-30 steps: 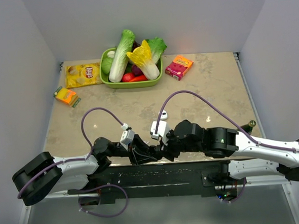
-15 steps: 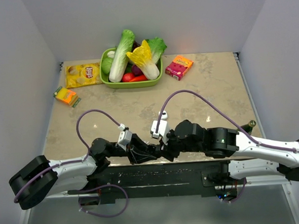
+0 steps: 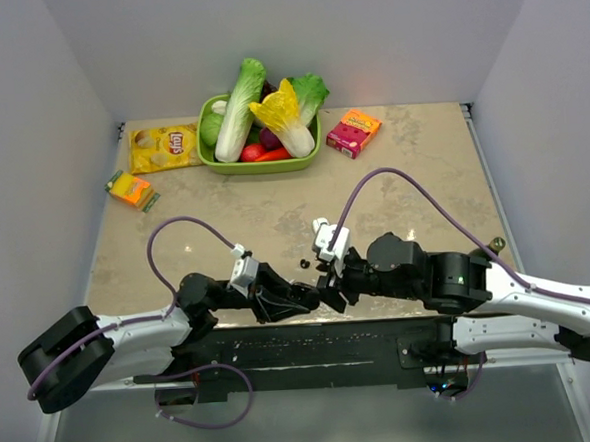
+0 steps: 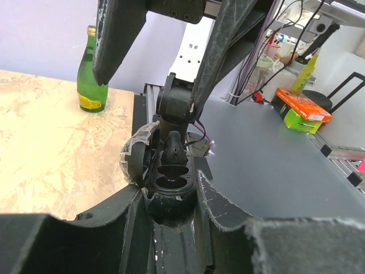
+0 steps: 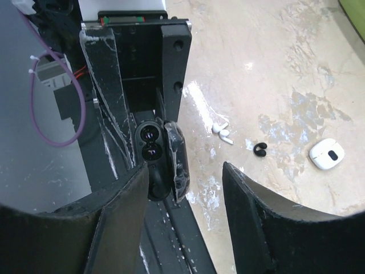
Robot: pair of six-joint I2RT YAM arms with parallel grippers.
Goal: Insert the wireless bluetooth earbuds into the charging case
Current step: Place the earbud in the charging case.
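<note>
Left gripper (image 4: 171, 201) clamped on black open-lidded case (image 4: 170, 174). Right gripper (image 5: 187, 169) jaws apart, empty. White charging case (image 5: 326, 154) on table, just beside black earbud (image 5: 260, 149).

Top view: small black open clamshell plastic case (image 4: 169, 185) is at the left gripper's fingertips, tiny white earbuds (image 5: 222, 132) can't be resolved there, green glass bottle (image 3: 496, 242) mostly behind right arm (image 3: 479, 282), label unreadable from left wrist.

Two arms here, white shells over chunky black joints: the left arm (image 3: 131, 331) and the right arm (image 3: 550, 301). A purple cable (image 3: 153, 252) curls off each one. There's a white block (image 3: 328, 241) at each wrist, and the black tool fingers (image 5: 114, 228) look scuffed and frayed along the edges.
</note>
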